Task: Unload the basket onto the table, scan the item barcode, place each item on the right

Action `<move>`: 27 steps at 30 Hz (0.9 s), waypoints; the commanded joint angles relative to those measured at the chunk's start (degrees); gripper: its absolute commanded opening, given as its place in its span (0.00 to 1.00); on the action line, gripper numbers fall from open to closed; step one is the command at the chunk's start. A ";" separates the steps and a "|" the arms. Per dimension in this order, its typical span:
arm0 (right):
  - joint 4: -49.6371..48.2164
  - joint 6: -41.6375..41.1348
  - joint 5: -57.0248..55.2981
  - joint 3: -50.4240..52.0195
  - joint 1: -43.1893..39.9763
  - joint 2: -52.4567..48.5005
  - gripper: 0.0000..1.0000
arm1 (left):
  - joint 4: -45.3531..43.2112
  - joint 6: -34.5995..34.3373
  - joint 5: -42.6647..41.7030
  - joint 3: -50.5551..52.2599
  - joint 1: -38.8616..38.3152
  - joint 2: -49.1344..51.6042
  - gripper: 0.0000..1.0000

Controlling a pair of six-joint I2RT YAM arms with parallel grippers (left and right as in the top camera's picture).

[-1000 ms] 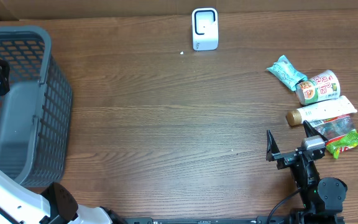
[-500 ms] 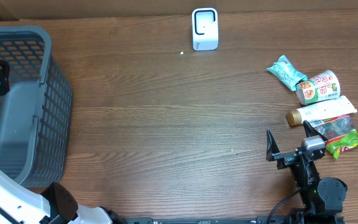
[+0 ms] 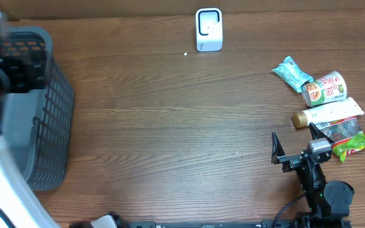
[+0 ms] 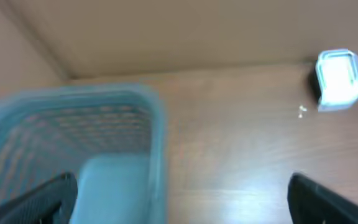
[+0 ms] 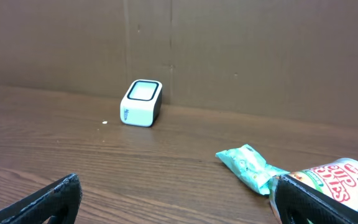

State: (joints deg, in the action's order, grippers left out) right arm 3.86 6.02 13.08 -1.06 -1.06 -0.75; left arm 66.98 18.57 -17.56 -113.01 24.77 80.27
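Note:
The white barcode scanner [image 3: 208,29] stands at the table's far edge, also seen as scanner [image 4: 339,78] and scanner [image 5: 141,102]. The items lie at the right: a teal packet [image 3: 291,73], a cup noodle [image 3: 324,88], a white tube [image 3: 327,114] and a green packet [image 3: 353,142]. My right gripper [image 3: 294,142] is open and empty just left of them, with the teal packet [image 5: 248,167] and cup noodle [image 5: 337,177] ahead of it. My left gripper [image 4: 182,202] is open and empty, hovering over the basket. No barcode shows.
A large grey mesh basket [image 3: 56,107] fills the left side of the table. My left arm [image 3: 11,69] hangs blurred over it. A cardboard wall runs behind the scanner. Bare wood lies between the basket and the items.
My left arm has swung up and to the right over the basket and shows motion blur. The right arm and the items have not moved.

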 commanded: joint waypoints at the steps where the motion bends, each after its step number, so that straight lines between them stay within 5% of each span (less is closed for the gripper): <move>1: -0.35 -0.39 -0.63 0.61 0.31 0.59 1.00 | -14.78 -5.53 -0.02 21.31 -7.61 -11.08 1.00; 7: -0.37 -0.39 -0.63 0.61 0.31 0.59 1.00 | -46.71 -12.92 -0.09 64.78 -12.35 -35.69 1.00; 16: -0.35 -0.39 -0.63 0.61 0.31 0.59 1.00 | -68.28 -5.88 2.32 100.59 -15.41 -61.96 1.00; 23: -0.35 -0.39 -0.63 0.61 0.31 0.59 1.00 | -70.69 -5.90 14.36 112.61 -24.44 -74.51 1.00; 27: -0.35 -0.39 -0.63 0.61 0.31 0.59 1.00 | -62.99 -5.92 16.39 112.76 -24.81 -78.01 0.99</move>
State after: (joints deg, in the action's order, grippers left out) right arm 3.92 5.98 13.06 -1.06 -1.04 -0.62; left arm 0.62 11.64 -5.85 -0.82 0.16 4.97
